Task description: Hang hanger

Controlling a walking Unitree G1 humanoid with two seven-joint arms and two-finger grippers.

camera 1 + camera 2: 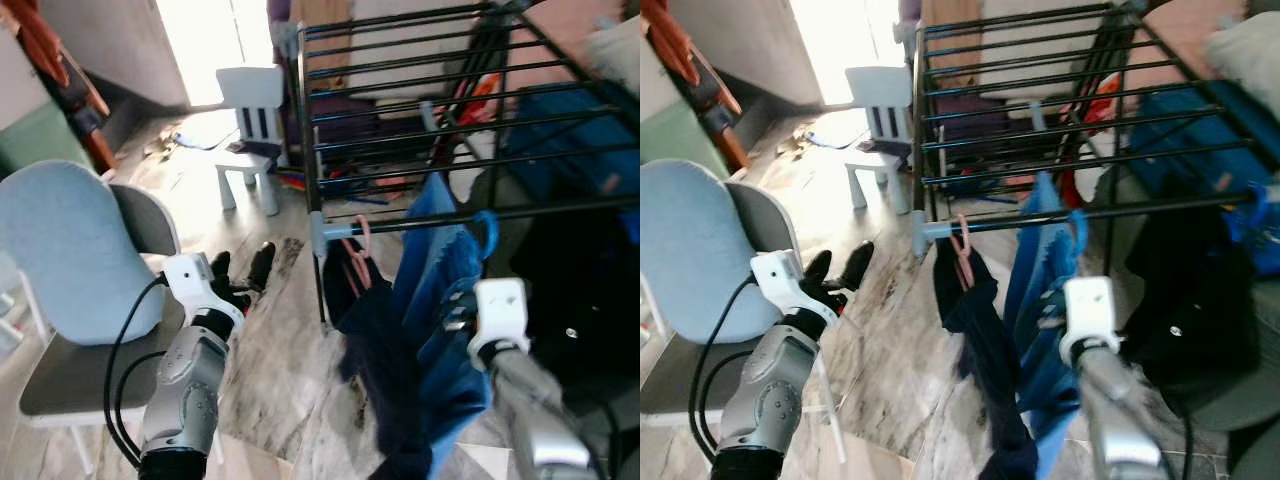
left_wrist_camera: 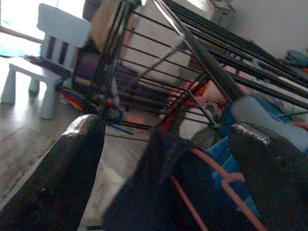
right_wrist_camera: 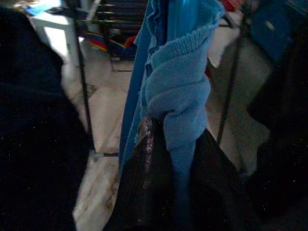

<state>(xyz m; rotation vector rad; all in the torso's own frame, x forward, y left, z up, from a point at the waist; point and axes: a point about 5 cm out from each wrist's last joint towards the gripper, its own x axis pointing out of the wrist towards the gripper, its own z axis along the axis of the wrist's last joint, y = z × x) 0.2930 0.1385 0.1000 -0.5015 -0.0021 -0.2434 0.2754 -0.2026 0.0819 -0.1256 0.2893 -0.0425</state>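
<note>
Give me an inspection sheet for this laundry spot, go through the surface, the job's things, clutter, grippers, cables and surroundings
Surface: marble-patterned floor, bare in front of the rack.
Job's things: black drying rack; a pink hanger hooked on its front bar carries a dark garment; beside it a blue garment hangs from a blue hanger.
Clutter: more things lie under and behind the rack, too blurred to tell apart.
Grippers: left gripper open, held in the air facing the rack; right gripper shut on the blue garment's knit fabric.
Cables: black cable loops along the left arm.
Surroundings: grey chair with light-blue back at left; small white chair behind.
</note>
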